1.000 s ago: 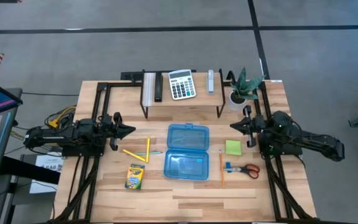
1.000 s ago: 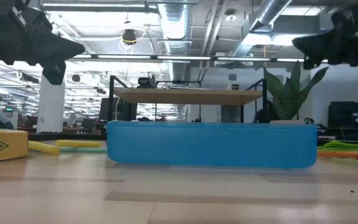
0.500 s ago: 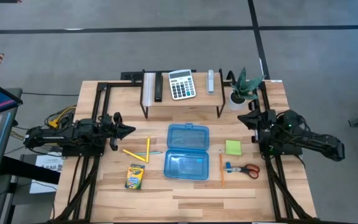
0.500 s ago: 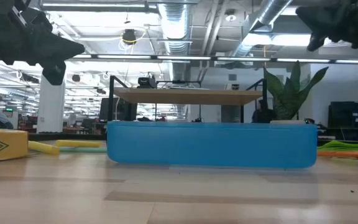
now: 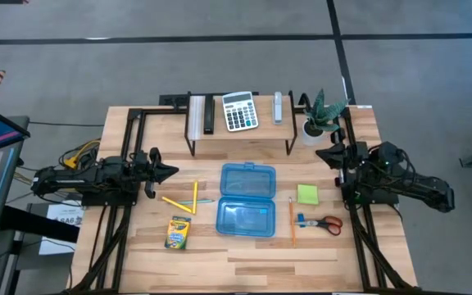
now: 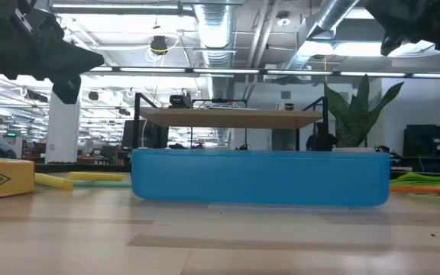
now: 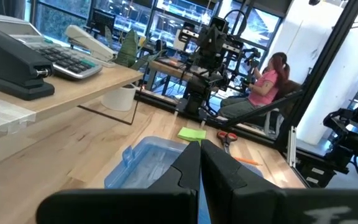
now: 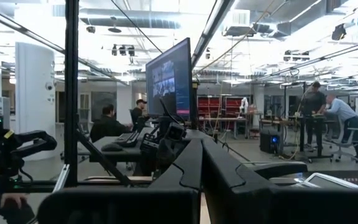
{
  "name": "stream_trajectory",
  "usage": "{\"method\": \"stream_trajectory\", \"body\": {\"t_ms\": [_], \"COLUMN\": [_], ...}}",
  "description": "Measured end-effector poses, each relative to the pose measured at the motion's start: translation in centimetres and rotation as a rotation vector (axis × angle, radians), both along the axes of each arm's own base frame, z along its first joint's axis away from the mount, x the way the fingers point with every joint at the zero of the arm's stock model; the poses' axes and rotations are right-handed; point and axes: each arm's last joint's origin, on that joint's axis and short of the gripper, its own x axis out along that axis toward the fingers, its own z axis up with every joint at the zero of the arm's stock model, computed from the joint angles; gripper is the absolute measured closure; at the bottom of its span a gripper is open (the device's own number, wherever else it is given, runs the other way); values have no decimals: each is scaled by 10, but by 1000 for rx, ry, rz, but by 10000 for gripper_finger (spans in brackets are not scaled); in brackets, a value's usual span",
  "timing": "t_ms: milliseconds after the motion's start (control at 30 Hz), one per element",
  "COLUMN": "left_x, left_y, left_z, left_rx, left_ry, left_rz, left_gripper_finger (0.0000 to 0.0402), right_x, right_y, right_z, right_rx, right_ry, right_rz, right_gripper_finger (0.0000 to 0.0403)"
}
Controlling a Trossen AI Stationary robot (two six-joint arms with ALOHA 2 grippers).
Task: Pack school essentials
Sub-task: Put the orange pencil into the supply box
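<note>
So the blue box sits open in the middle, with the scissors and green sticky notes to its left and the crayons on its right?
Sides are swapped. The high view shows the scissors and sticky notes right of the open blue box, crayons on its left.

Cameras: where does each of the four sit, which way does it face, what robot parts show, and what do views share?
High: overhead, straight down; both arms, left gripper, right gripper.
Low: tabletop height, facing the blue case; grippers at top corners.
Left wrist: on the left arm, looking across the table past its shut fingers.
Right wrist: looks level into the room; shut fingers.
Shared: high, low and left wrist all show the case.
</note>
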Motion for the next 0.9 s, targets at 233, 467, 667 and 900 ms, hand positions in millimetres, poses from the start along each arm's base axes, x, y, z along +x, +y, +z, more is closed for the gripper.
{"method": "stream_trajectory", "body": {"t_ms": [233, 467, 667, 900], "left_x": [0, 0, 0, 0], "left_y": [0, 0, 0, 0], "left_z": [0, 0, 0, 0], "left_rx": [26, 32, 28, 27], "left_ry": [3, 3, 3, 2], "left_rz": [2, -7, -2, 4], "left_gripper_finger": [401, 401, 401, 401], "right_x": [5, 21, 38, 57], "right_y": [-3, -8, -13, -8], "right_z": [6, 16, 22, 44], "right_rx": [20, 34, 70, 60], "right_ry": [78, 198, 325, 409], "right_rz": [-32, -45, -40, 35], "right_gripper_finger": [374, 374, 374, 374]}}
